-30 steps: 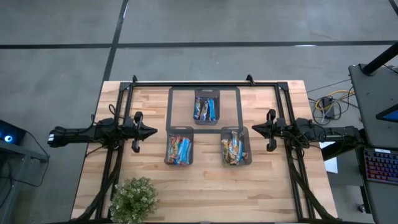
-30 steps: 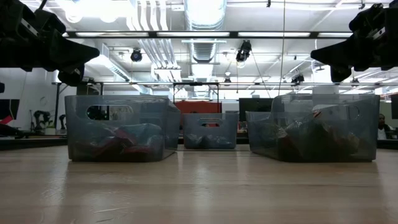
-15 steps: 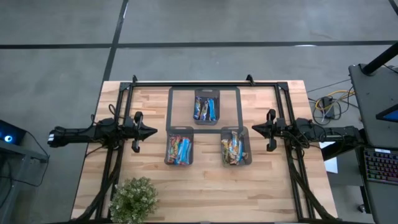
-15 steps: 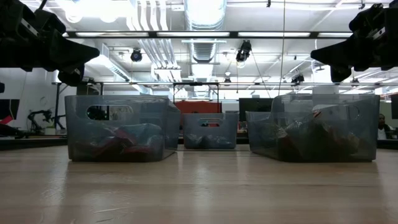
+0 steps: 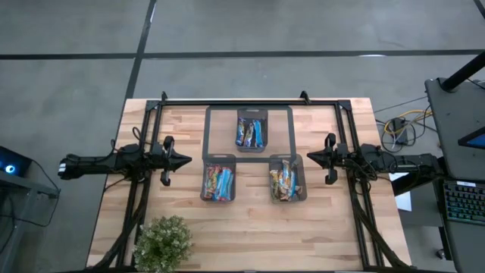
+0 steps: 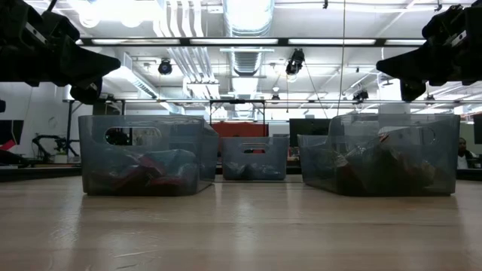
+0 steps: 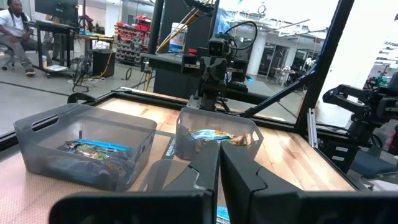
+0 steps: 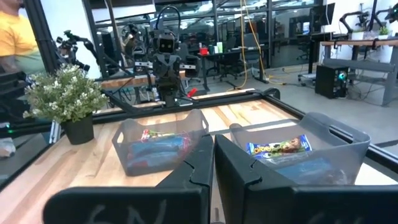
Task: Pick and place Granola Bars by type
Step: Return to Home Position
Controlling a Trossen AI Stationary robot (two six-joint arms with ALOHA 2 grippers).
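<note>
Apparently the sorting is finished: all granola bars lie in the three bins at mid-frame, none on the bare table, while the left gripper and right gripper, fingers together and empty, flank them, so only parking both arms seems called for.

The table is pale, matt wood, laid in planks with visible grain. The bins are smooth, translucent grey plastic. The Granola Bars wear glossy, crinkled foil wrappers. The left gripper has matt dark fingers.
</note>
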